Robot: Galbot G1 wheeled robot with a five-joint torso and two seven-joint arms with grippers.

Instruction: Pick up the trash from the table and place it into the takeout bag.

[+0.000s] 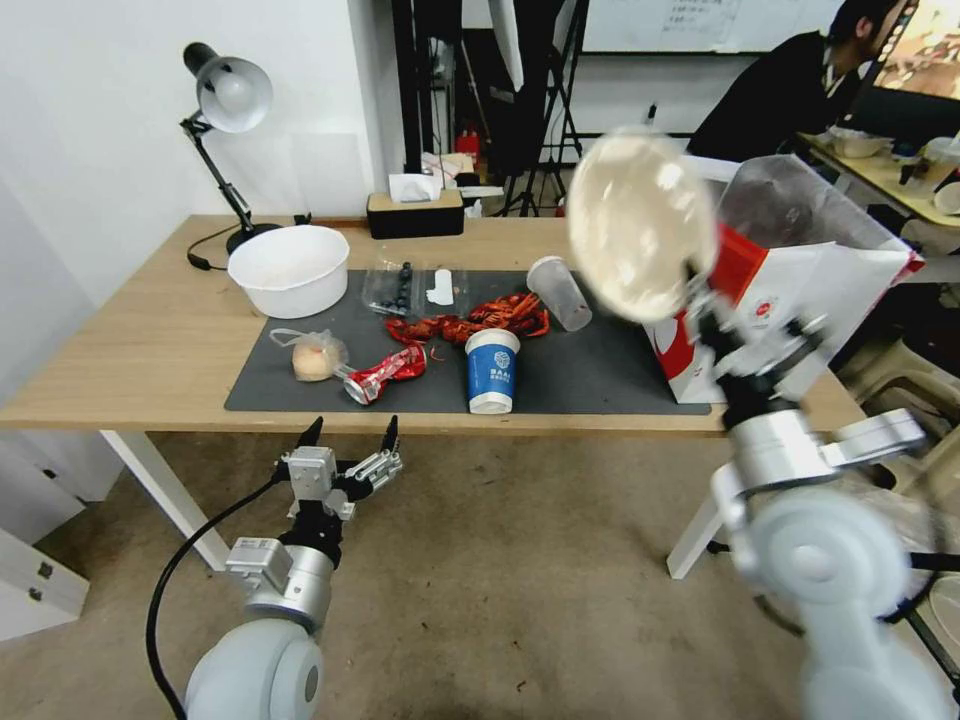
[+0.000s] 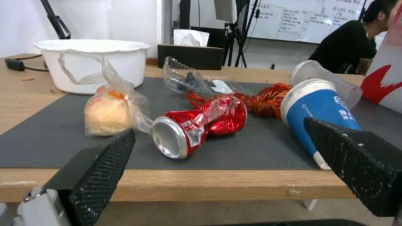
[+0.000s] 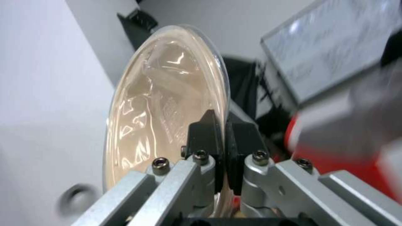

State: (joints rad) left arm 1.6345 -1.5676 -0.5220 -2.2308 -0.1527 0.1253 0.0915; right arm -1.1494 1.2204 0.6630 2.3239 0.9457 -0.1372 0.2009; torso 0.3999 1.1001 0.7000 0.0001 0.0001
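— Head view first: what's where?

— Surface (image 1: 130, 350) spans the middle of the frame, a grey mat (image 1: 600, 375) on it. On the mat, left to right: lump bag (image 1: 312, 355), can (image 1: 385, 373), blue cup (image 1: 492, 370), clear cup (image 1: 560, 292) lying behind. Red bag (image 1: 790, 300) stands at centre right. The right gripper (image 1: 700, 300) holds the tub (image 1: 640, 225) raised on edge at upper centre, just left of the bag's mouth. The left gripper (image 1: 347, 435) hangs at lower left, below the surface's near edge, jaws apart.

— Left wrist view?

— Jaws wide apart at the lower corners. Can (image 2: 197, 128) lies at centre, lump bag (image 2: 111, 110) touching it at left, blue cup (image 2: 320, 110) tipped at right, a white bowl (image 2: 92, 62) upper left.

— Right wrist view?

— Right gripper (image 3: 222, 138) at lower centre, jaws clamped on the tub's (image 3: 159, 103) rim; blurred red bag (image 3: 335, 157) at right.
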